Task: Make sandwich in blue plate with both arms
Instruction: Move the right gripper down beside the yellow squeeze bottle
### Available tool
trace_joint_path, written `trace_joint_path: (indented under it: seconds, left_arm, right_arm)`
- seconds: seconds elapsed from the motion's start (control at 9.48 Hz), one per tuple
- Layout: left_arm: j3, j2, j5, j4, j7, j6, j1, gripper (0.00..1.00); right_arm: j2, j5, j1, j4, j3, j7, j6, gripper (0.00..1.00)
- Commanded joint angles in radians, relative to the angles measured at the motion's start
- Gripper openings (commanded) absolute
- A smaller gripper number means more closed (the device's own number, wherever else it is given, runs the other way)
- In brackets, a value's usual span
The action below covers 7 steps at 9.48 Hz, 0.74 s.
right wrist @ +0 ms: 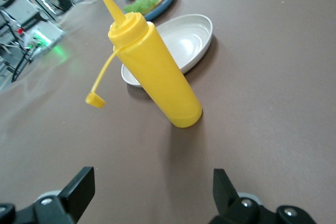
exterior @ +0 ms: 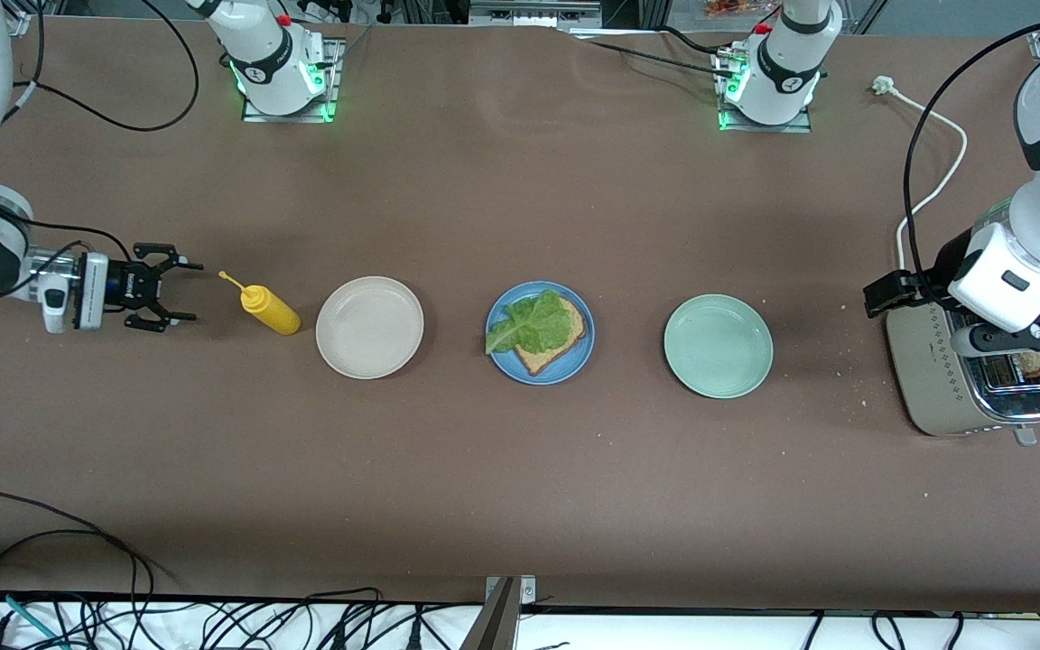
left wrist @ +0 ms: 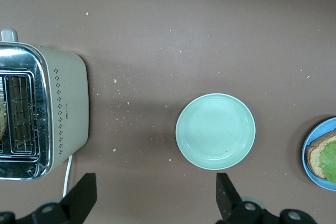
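Note:
The blue plate (exterior: pixel 504 359) sits mid-table between two other plates. On it lies one slice of brown bread (exterior: pixel 561 348) with a ruffled green lettuce leaf (exterior: pixel 533 323) on top. A second bread slice (exterior: pixel 1039 361) stands in a slot of the toaster (exterior: pixel 953 388) at the left arm's end of the table. My left gripper (exterior: pixel 1026 336) hangs open over the toaster, holding nothing (left wrist: pixel 155 198). At the right arm's end my right gripper (exterior: pixel 179 291) is low, open and empty (right wrist: pixel 152 192), its jaws facing a yellow squeeze bottle (exterior: pixel 269 309), a short gap away.
A beige plate (exterior: pixel 369 327) stands between the bottle and the blue plate. A pale green plate (exterior: pixel 718 346) sits between the blue plate and the toaster. The bottle's cap (right wrist: pixel 94 99) dangles open on its strap. Crumbs lie near the toaster. The toaster's white cord (exterior: pixel 931 181) runs toward the bases.

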Motion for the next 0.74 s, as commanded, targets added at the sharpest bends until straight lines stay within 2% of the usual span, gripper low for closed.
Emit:
trace_joint_path:
  seconds: [0.0,0.42,0.63]
  left_arm:
    - [-0.004,0.005,0.031,0.022,0.016,-0.022,0.0,1.0]
    - [-0.004,0.004,0.031,0.022,0.015,-0.022,0.0,1.0]
    - [-0.002,0.004,0.031,0.022,0.015,-0.022,0.0,1.0]
  right_arm:
    - [0.131,0.052,-0.093,0.157,0.115,-0.187,-0.057,1.0]
    - [0.154,0.116,-0.091,0.161,0.184,-0.311,-0.072,1.0]
    - [0.188,0.147,-0.087,0.157,0.186,-0.379,-0.091,1.0]
